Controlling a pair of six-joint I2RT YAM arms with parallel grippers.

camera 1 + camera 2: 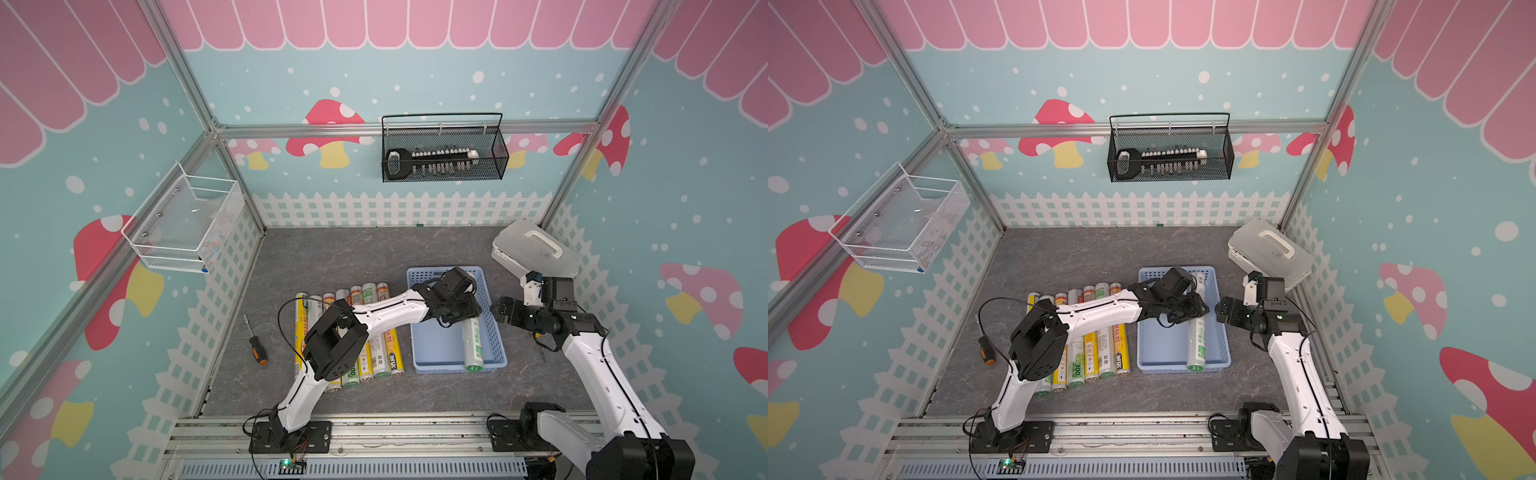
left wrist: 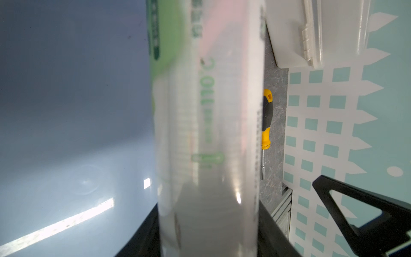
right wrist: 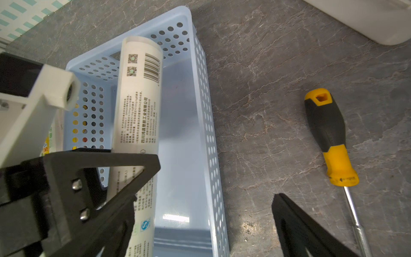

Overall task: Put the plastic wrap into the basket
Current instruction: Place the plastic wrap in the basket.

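Observation:
A white-green plastic wrap roll (image 1: pixel 473 345) (image 1: pixel 1198 345) is held lengthwise over the light-blue basket (image 1: pixel 436 353) (image 1: pixel 1163 349), along its right side. My left gripper (image 1: pixel 459 318) (image 1: pixel 1185 313) is over the basket and shut on that roll. In the left wrist view the roll (image 2: pixel 206 111) fills the gap between the black jaws of the left gripper (image 2: pixel 208 222). My right gripper (image 1: pixel 496 309) (image 1: pixel 1221 309) hangs open just outside the basket's right wall, holding nothing. In the right wrist view the roll (image 3: pixel 138 100) and the basket wall (image 3: pixel 206 111) lie ahead of the right gripper (image 3: pixel 200 233). Several more rolls (image 1: pixel 392 353) (image 1: pixel 1119 349) lie side by side left of the basket.
A yellow-and-black screwdriver (image 3: pixel 327 133) (image 2: pixel 265 118) lies on the table right of the basket, under the right arm. An orange-handled screwdriver (image 1: pixel 257 349) lies at the left. A white lidded box (image 1: pixel 536 249) sits back right. A black wire basket (image 1: pixel 442 153) and a white one (image 1: pixel 183 224) hang on the walls.

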